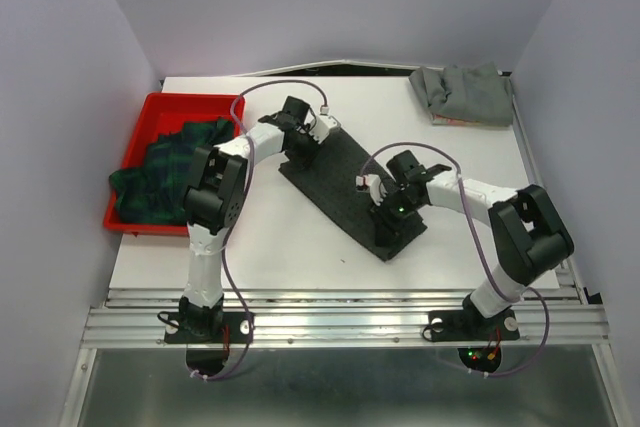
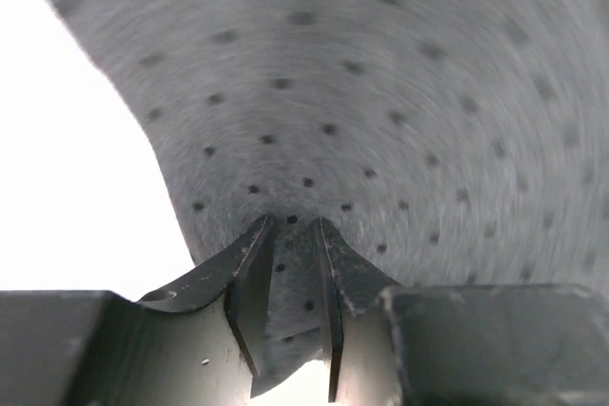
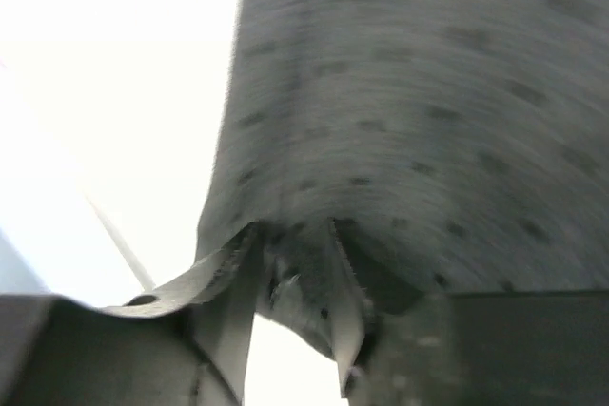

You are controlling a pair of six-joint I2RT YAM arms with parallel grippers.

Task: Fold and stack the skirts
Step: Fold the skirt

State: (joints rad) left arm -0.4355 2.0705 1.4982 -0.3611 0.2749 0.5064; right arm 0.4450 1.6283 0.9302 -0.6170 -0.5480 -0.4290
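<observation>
The dark charcoal dotted skirt (image 1: 345, 192) lies as a long strip across the middle of the table. My left gripper (image 1: 300, 147) is part open at its far-left edge; the left wrist view shows the dotted cloth (image 2: 381, 92) between the fingers (image 2: 249, 263). My right gripper (image 1: 385, 209) is opening at its near-right part; the right wrist view shows the cloth (image 3: 428, 121) between the fingers (image 3: 344, 282). The green-navy plaid skirt (image 1: 165, 172) lies bunched in the red tray (image 1: 150, 112). The plain grey skirt (image 1: 465, 95) lies folded at the back right.
The red tray stands at the table's left edge, beside the left arm. White walls close in the table on the left, back and right. A metal rail (image 1: 340, 322) runs along the near edge by the arm bases.
</observation>
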